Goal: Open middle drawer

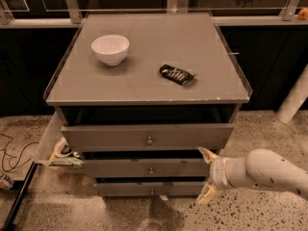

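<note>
The grey cabinet (144,88) has three drawer fronts stacked. The middle drawer (120,169) is a wide shallow grey front with a small round metal knob (151,170) at its centre. It sits between the taller top front (106,137) and the narrow bottom front (125,189). My gripper (206,175) is open at the right end of the middle drawer front. One fingertip is level with the drawer's top edge and the other is below its bottom edge. It is well to the right of the knob and holds nothing.
A white bowl (110,49) and a black snack packet (177,74) lie on the cabinet top. A side bin (50,143) with a roll of tape hangs at the cabinet's left. Cables (12,153) lie on the floor at left. A white post (294,97) stands at right.
</note>
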`<control>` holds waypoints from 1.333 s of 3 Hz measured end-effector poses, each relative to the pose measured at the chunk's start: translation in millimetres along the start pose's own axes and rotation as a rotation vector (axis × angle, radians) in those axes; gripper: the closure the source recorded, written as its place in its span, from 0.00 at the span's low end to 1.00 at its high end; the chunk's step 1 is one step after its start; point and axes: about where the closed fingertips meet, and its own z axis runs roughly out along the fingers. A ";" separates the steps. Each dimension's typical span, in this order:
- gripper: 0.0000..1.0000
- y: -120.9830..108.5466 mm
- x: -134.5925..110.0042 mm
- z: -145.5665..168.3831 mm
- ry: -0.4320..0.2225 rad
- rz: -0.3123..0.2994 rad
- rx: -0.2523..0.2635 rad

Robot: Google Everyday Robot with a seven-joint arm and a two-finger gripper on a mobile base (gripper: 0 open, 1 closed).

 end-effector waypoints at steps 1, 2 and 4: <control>0.00 -9.4 18.8 12.1 0.020 0.037 0.024; 0.00 -8.9 18.7 13.6 0.020 0.037 0.021; 0.00 -5.7 43.3 84.1 0.023 0.082 -0.031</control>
